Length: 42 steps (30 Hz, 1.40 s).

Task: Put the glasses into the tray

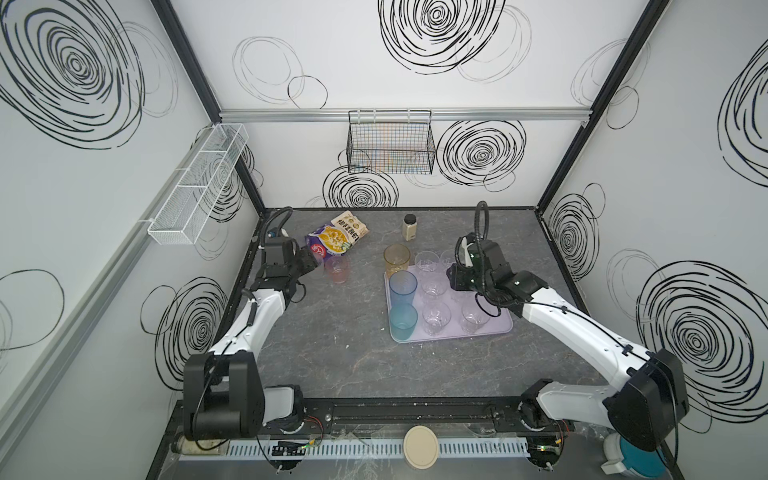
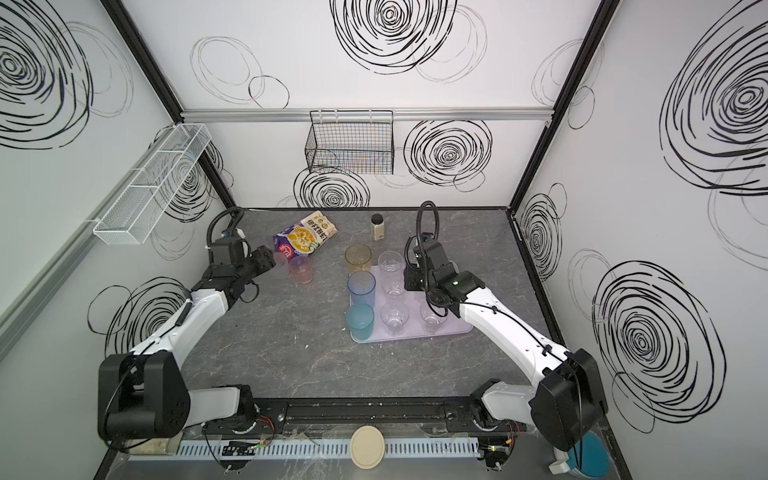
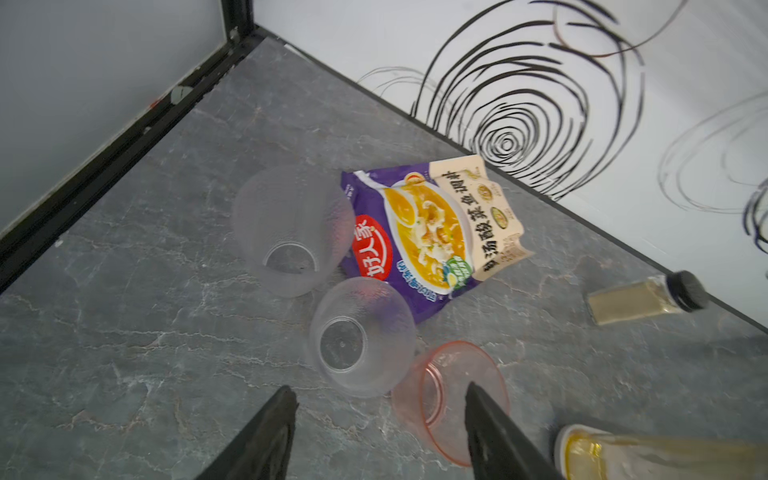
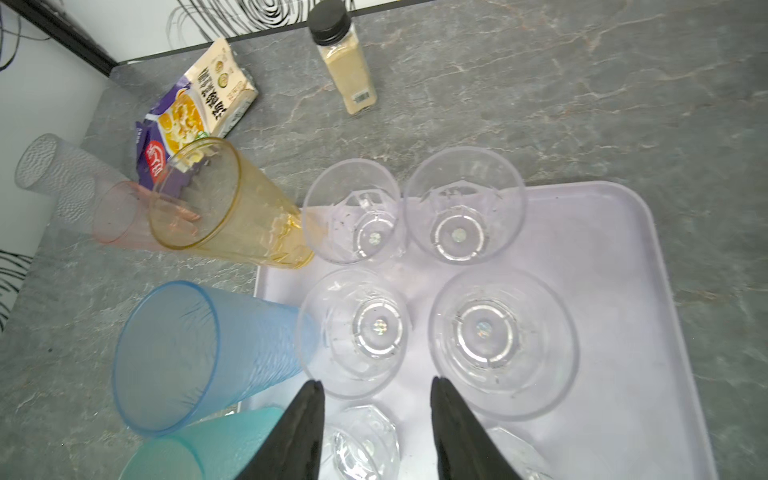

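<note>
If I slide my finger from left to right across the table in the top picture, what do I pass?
Pink glass → amber glass → clear glass → second clear glass. The snack packet, jar and blue glass overlap these, so they are left out.

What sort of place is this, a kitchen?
Probably a robot test booth, not a home kitchen: white walls printed with black scribbles, two robot arms on a front rail, and plastic glasses on a lavender tray.
</note>
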Available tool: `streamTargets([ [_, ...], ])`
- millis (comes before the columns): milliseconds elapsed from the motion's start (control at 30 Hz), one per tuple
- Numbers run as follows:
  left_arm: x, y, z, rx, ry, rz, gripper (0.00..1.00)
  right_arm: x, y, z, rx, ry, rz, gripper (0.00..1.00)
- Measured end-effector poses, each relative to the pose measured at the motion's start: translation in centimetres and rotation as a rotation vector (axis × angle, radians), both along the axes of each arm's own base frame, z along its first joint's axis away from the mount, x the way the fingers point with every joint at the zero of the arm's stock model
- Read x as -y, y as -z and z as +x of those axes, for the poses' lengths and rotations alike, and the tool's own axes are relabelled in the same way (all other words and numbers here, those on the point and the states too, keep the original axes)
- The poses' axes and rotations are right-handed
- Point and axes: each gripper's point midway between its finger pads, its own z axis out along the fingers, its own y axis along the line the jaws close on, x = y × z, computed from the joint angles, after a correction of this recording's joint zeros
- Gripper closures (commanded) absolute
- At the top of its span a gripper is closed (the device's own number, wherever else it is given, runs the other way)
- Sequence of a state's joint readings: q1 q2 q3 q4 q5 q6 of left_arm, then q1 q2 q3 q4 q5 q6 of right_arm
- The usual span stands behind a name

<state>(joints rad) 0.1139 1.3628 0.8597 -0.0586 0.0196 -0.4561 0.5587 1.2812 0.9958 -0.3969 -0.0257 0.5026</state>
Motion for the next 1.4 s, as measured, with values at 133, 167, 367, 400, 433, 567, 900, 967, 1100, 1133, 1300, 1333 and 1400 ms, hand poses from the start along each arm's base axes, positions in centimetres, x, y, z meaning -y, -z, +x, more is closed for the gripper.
streamTargets([
  [133,-2.9,1.0,1.6,-0.039,-0.07,-0.007,0.32,-1.0,0.8,-0.2,-0.018,-0.025,0.007,0.53],
  [167,-3.8,1.0,2.2,-0.043,-0.092,-0.001,0.32,-1.0,0.8,-0.2,-0.016,-0.023,0.011,0.52],
  [367,-6.7,0.4,5.1,-0.039,-0.156,0.023,0.33,-0.3,0.7,-1.1,0.024,-0.02,0.036,0.53],
  [400,-6.8,0.4,5.7,-0.038,-0.159,0.026,0.34,0.0,0.6,-1.3,0.029,-0.016,0.038,0.52],
  [433,-7.0,0.4,6.2,-0.037,-0.16,0.028,0.34,0.2,0.5,-1.4,0.032,-0.013,0.04,0.52],
  [567,-7.4,1.6,7.1,-0.068,-0.169,0.053,0.35,1.0,0.2,-1.4,0.044,0.005,0.046,0.52],
  [900,-8.5,4.2,6.5,-0.153,-0.181,0.123,0.48,1.5,-0.1,-1.1,0.056,0.021,0.056,0.52],
  [967,-8.5,5.4,6.5,-0.18,-0.173,0.126,0.54,1.5,-0.2,-1.0,0.057,0.02,0.059,0.52],
  [1100,-8.4,7.8,6.4,-0.236,-0.153,0.137,0.69,1.4,-0.2,-1.0,0.059,0.021,0.063,0.52],
  [1133,-8.4,8.2,6.4,-0.244,-0.153,0.14,0.72,1.4,-0.2,-1.0,0.059,0.022,0.064,0.52],
  [1300,-8.7,8.9,6.1,-0.274,-0.15,0.165,0.76,1.3,0.3,-1.2,0.049,0.02,0.072,0.52],
  [1333,-8.7,8.9,6.1,-0.273,-0.15,0.169,0.78,1.3,0.4,-1.2,0.045,0.019,0.072,0.52],
  [1400,-8.7,8.9,6.1,-0.275,-0.15,0.176,0.84,1.3,0.6,-1.3,0.04,0.018,0.073,0.52],
])
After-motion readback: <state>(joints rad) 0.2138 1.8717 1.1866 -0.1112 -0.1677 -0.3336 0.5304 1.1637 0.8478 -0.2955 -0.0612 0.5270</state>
